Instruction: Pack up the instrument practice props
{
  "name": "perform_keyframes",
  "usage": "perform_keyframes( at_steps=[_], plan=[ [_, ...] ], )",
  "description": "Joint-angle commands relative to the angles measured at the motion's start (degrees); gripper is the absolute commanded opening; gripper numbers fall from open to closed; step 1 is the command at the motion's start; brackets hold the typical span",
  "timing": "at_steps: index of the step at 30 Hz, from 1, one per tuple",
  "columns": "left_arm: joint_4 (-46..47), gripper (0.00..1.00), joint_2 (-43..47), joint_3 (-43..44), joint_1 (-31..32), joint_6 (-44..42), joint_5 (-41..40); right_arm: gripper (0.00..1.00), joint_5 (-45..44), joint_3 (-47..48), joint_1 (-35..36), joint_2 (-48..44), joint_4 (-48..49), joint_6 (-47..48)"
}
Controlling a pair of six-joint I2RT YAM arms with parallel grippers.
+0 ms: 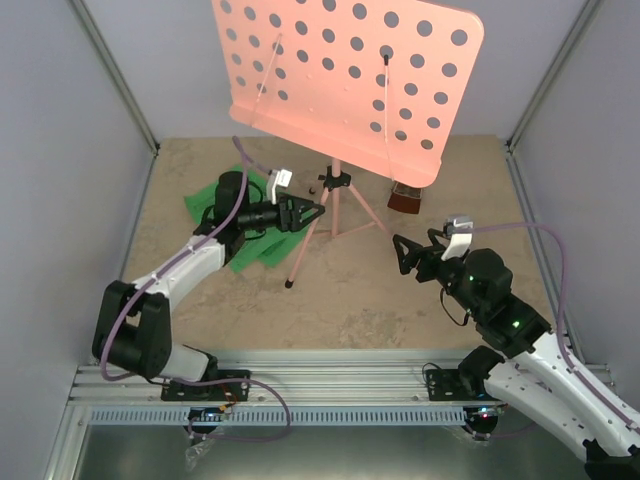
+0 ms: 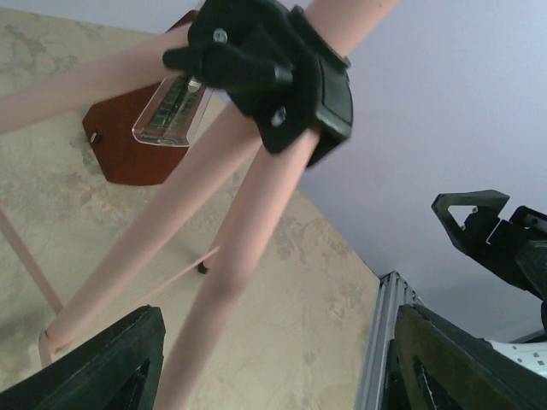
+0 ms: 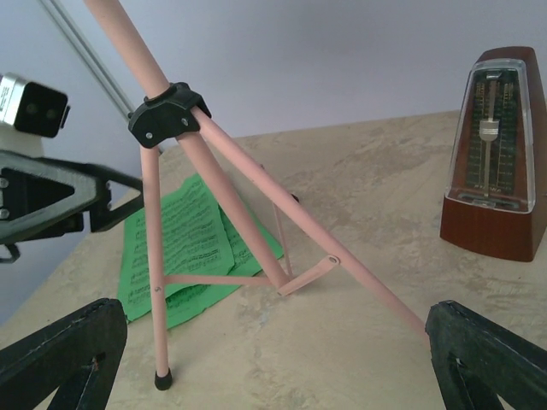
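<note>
**Pink music stand** (image 1: 352, 75) upright at the centre of the table (image 1: 350, 310), its hole-punched desk tilted above the tripod legs (image 3: 237, 205), which meet at a black collar (image 2: 282, 77). Green sheet-music pages (image 1: 256, 250) lie flat at 9 o'clock from the tripod. The brown metronome (image 1: 405, 198) stands at 3 o'clock, near one leg. Left gripper (image 1: 318, 210), over the pages, has its fingers (image 2: 107, 367) spread with one leg between them; contact cannot be told. Right gripper (image 1: 401, 254), at 4 o'clock and apart from the stand, is likewise spread wide.
</note>
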State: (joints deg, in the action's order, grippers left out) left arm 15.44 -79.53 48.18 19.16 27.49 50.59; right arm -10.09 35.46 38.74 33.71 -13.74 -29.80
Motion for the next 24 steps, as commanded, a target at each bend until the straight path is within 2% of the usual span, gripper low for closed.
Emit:
perform_keyframes(
  at_steps=[1, 7, 10, 15, 20, 24],
  plan=[
    [-3.7, 0.75, -3.9, 6.1, 1.5, -6.7, 2.7, 0.98, 0.9, 0.1, -0.2, 0.3, 0.4, -1.7],
    [-6.7, 0.6, -8.4, 9.9, 2.2, -12.4, 5.4, 0.98, 2.8, 0.0, -0.2, 1.9, 0.8, -2.7],
    [-10.5, 0.47, -10.4, 11.8, 2.5, -15.8, 5.5, 0.98, 3.0, -0.1, -0.2, 2.3, 0.7, -2.7],
    [-13.4, 0.18, -12.7, 12.0, 2.6, -18.7, 5.1, 0.98, 2.9, -0.3, -0.2, 2.2, 0.9, -3.2],
    [-14.5, 0.1, -11.0, 10.8, 3.0, -20.6, 1.7, 0.98, 3.4, -0.7, -0.3, 1.9, 1.0, -3.8],
    [-16.1, 0.01, -8.4, 9.7, 4.5, -21.4, -4.3, 0.98, 3.6, -1.1, -0.3, 1.2, 0.9, -3.8]
  ],
)
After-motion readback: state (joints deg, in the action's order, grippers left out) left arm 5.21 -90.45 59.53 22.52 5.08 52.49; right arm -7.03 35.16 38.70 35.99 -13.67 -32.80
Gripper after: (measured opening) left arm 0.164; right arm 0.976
